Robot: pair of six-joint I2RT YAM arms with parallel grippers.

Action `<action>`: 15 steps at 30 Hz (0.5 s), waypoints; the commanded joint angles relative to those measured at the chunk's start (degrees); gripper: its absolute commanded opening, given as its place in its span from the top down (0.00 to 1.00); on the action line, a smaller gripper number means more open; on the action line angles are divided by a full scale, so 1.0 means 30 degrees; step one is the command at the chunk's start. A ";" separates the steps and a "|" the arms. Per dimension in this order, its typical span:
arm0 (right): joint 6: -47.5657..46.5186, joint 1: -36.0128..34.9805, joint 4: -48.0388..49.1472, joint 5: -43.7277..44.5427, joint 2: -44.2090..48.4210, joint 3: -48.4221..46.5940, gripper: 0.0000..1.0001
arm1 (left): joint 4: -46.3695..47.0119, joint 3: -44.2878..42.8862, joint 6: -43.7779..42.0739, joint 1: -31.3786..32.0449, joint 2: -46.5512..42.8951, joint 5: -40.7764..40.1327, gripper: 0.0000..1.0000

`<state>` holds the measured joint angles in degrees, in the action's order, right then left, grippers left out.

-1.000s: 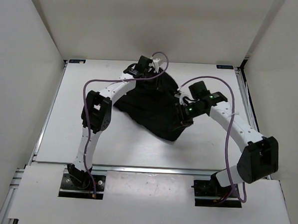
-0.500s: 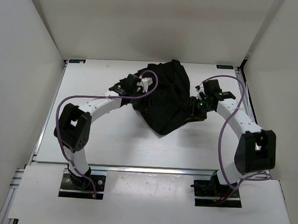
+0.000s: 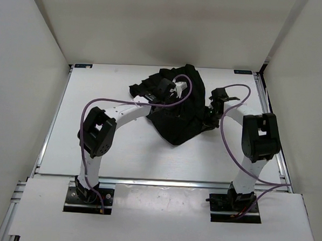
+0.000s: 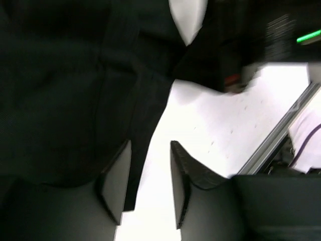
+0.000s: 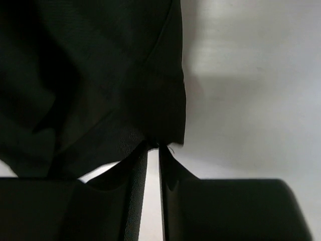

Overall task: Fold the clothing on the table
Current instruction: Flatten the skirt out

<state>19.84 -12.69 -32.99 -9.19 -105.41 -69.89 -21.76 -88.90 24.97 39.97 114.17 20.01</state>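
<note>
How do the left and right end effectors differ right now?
The left end effector has its fingers well apart; the right end effector has them nearly together. The left sits over the middle of the clothing; the right is at its right edge, tips at a hem corner. Both are black, but only the right is low at the clothing.

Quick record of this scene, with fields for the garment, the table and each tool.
clothing: black, bunched up, not folded
table: white; clothing lies on its far half
left tool: jaws apart, a fabric edge below
right tool: jaws nearly together at the hem; grip unclear
</note>
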 commanded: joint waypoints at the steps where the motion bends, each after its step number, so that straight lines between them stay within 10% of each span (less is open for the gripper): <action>1: 0.0594 -0.0457 0.0772 0.0103 -0.1130 -0.0699 0.81 | 0.0251 -0.0951 0.0232 -0.0169 0.0146 -0.0253 0.53; 15: 0.1357 -0.0955 0.0480 0.0311 -0.2073 -0.0905 1.00 | -0.0980 -0.4000 -0.1761 0.1444 0.3133 -0.2890 0.73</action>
<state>23.88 -14.85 -30.15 -10.66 -110.78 -73.34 -22.90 -98.65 22.57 42.44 124.40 14.37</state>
